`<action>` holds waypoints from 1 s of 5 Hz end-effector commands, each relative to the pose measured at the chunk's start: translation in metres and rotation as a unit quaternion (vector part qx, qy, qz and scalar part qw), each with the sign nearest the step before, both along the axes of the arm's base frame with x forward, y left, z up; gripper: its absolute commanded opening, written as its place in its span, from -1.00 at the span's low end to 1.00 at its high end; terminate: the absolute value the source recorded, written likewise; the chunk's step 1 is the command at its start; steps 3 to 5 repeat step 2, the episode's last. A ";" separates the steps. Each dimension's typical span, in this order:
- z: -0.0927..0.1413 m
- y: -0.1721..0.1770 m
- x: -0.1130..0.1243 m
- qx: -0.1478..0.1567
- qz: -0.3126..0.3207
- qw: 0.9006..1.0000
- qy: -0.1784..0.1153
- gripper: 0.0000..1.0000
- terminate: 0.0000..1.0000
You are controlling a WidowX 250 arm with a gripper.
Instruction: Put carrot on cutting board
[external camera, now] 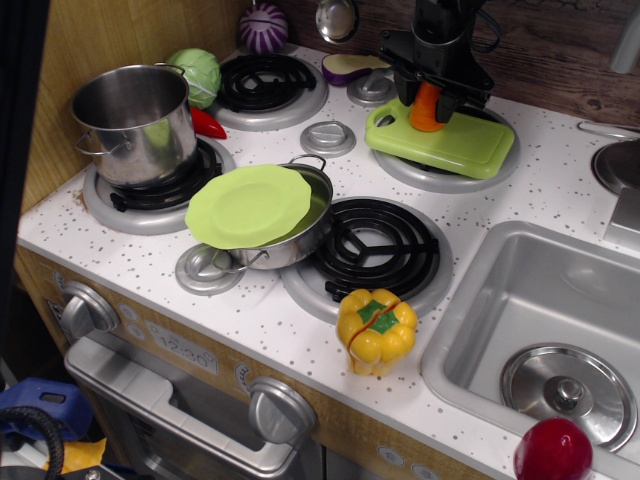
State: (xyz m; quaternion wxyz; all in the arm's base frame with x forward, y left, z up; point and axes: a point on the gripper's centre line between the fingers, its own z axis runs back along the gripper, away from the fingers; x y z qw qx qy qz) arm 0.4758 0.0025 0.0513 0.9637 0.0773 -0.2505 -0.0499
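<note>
One carrot (pixel 427 108) under tool (pixel 432 97), over cutting board (pixel 450 143)

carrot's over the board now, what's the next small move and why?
Probably lower a touch and open the hand. The carrot stands upright between its fingers, over the left half of the cutting board; whether its base touches the board I cannot tell. Releasing there should leave it on the board.
</note>
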 end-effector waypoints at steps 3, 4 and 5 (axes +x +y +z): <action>0.022 -0.001 0.006 -0.004 -0.004 1.000 -0.029 1.00 1.00; 0.022 -0.001 0.006 -0.004 -0.004 1.000 -0.029 1.00 1.00; 0.022 -0.001 0.006 -0.004 -0.004 1.000 -0.029 1.00 1.00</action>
